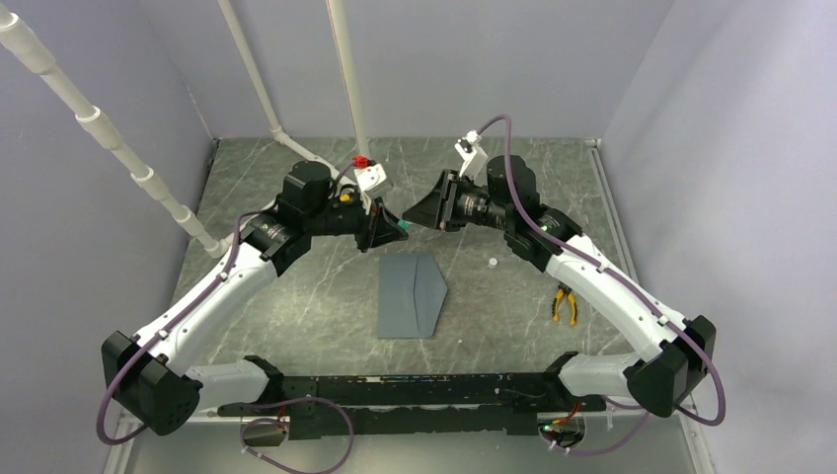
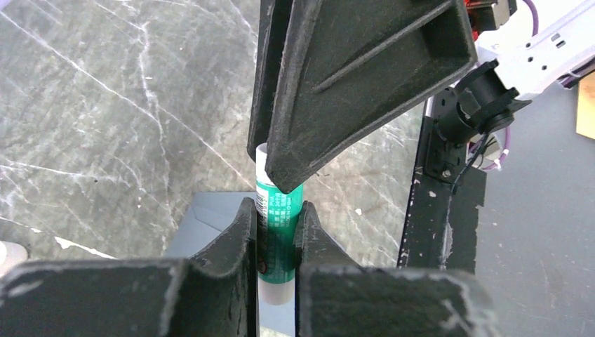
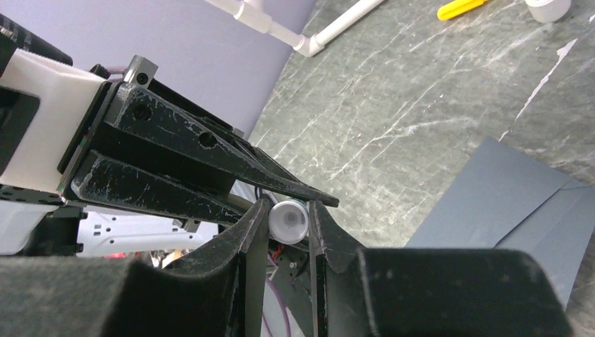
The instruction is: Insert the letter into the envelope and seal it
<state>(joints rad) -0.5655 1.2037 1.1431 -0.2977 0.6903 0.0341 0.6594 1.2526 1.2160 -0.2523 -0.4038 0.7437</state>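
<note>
The slate-grey envelope [image 1: 407, 294] lies flat on the table, its pointed flap open to the right; it also shows in the left wrist view [image 2: 210, 210] and the right wrist view [image 3: 505, 203]. The tan letter is not in view. My left gripper [image 1: 393, 230] is above the envelope's far edge, shut on a green glue stick [image 2: 281, 239]. My right gripper [image 1: 415, 219] faces it tip to tip. Its fingers [image 3: 256, 225] sit on both sides of the stick's white end [image 3: 289, 221].
A small white cap [image 1: 492, 263] lies on the table right of the envelope. Yellow-handled pliers [image 1: 565, 303] lie further right. White pipes [image 1: 99, 128] run along the left wall and back. A red and white fitting [image 1: 363, 168] sits on my left arm's wrist.
</note>
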